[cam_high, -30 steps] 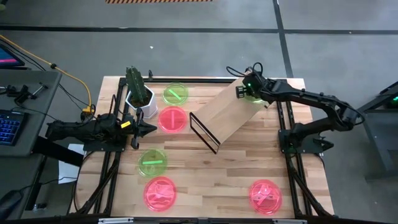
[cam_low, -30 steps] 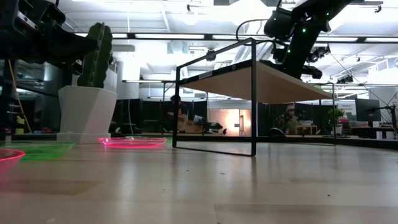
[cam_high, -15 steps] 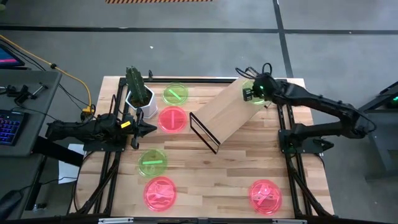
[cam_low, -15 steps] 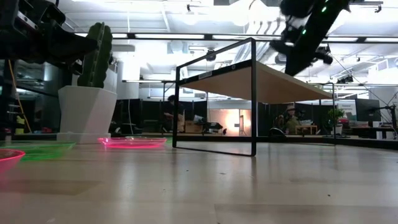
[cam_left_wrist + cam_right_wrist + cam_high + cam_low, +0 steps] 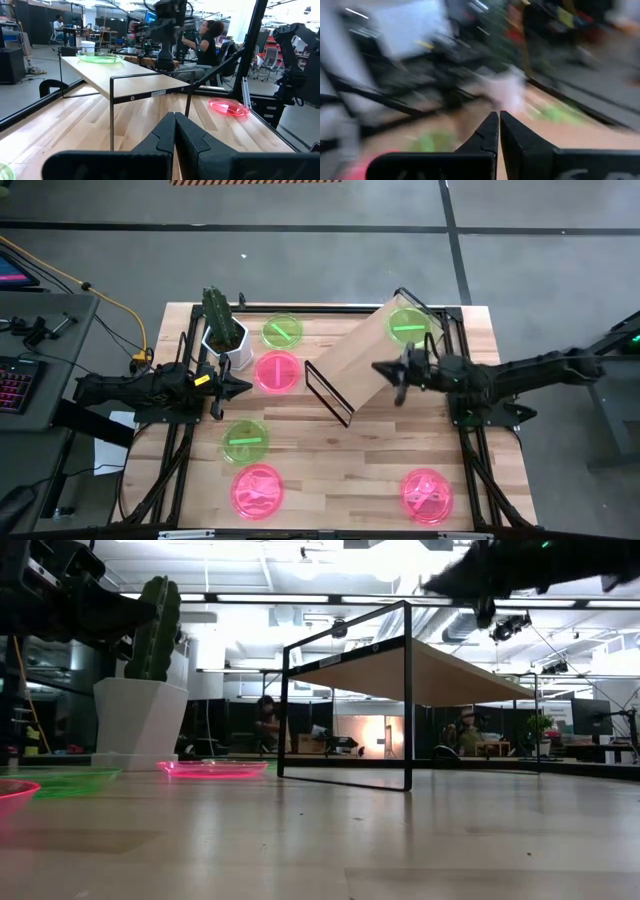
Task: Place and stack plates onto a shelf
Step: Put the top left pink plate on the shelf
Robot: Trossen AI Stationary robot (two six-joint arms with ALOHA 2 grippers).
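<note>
The shelf [image 5: 355, 365] stands mid-table, its plywood top on a black wire frame. One green plate [image 5: 407, 323] lies on the shelf's far right corner; the left wrist view shows this plate [image 5: 100, 57] too. On the table lie two green plates [image 5: 282, 331] [image 5: 245, 440] and three pink plates [image 5: 278, 371] [image 5: 258, 488] [image 5: 427, 490]. My right gripper [image 5: 385, 370] hovers shut over the shelf's right near edge, apart from the green plate. My left gripper [image 5: 240, 387] waits shut, left of the shelf, between a pink and a green plate.
A white pot with a cactus [image 5: 225, 340] stands at the far left, beside the far green plate. Black frame rails run along the table's left and right sides. Bare tabletop [image 5: 340, 470] lies between the near pink plates. People sit in the room beyond the table.
My right gripper has drawn away from the shelf's far right corner, swinging toward the near edge and to the left, with its arm now stretched level. The green plate that was under it stays lying on the shelf top.
</note>
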